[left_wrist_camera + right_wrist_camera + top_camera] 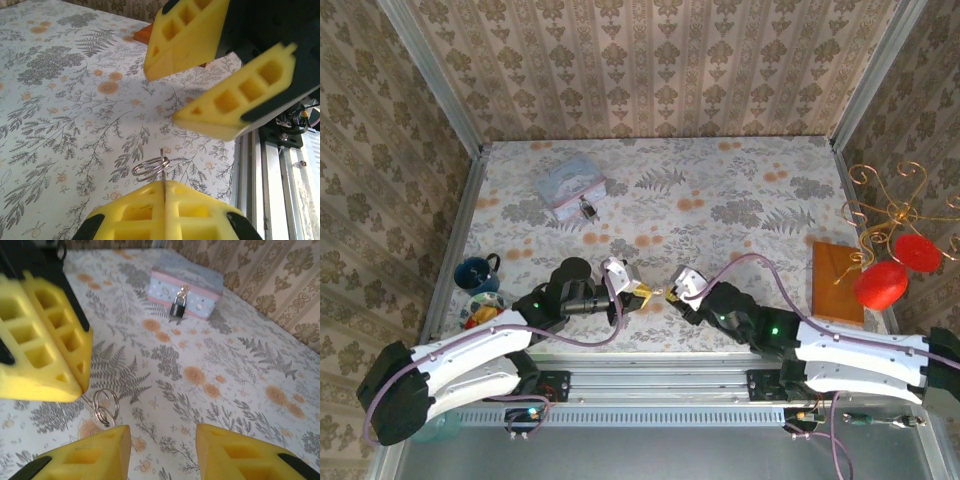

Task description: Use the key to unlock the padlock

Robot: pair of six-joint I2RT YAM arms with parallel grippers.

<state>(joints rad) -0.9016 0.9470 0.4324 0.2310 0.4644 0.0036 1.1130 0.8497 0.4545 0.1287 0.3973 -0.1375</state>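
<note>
Pinching key [163, 176] between closed left jaws, ring [149, 168] protruding.

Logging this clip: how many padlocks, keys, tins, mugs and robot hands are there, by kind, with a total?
Padlock: 1
Key: 1
Tin: 1
Mug: 1
Hands: 2 (left hand, right hand)
Total: 6

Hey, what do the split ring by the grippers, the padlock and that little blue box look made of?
Split ring: bare silvery metal wire, thin and shiny. Padlock: dark, slightly glossy body with a paler metallic shackle, likely coated metal. Blue box: smooth printed surface with crisp edges, probably tin, though card can't be ruled out.
</note>
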